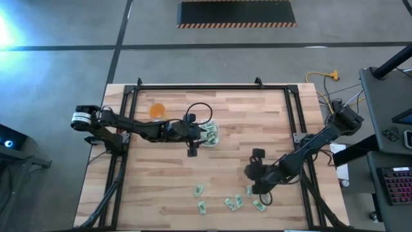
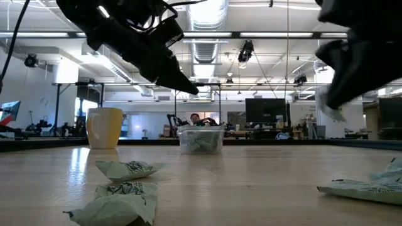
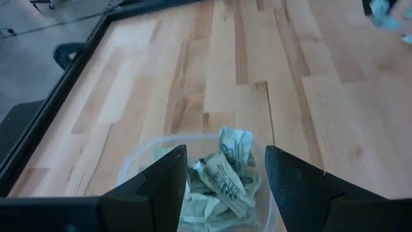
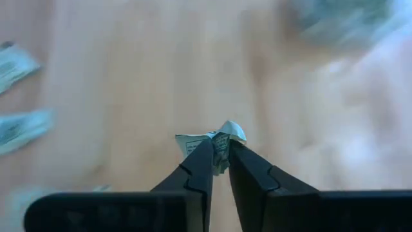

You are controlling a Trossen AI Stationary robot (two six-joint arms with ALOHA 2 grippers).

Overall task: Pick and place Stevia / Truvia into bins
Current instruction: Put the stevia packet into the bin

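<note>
Well apart from the clear bin (image 1: pixel 212 134), the right claw (image 4: pixel 220 154) is clamped on one Stevia sachet (image 4: pixel 215 138). Above the bin, the left claw (image 3: pixel 222 169) hangs with fingers apart. Several sachets fill the bin; about five loose sachets (image 1: pixel 232 203) remain on the surface (image 1: pixel 257 116).

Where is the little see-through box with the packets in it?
In the high view the clear container sits near the middle of the table, right under the left gripper, with the orange cup off to its left.

An orange cup (image 1: pixel 156 111) stands upright on the wooden table (image 1: pixel 257 122), framed by a black rail (image 1: pixel 193 87).
</note>
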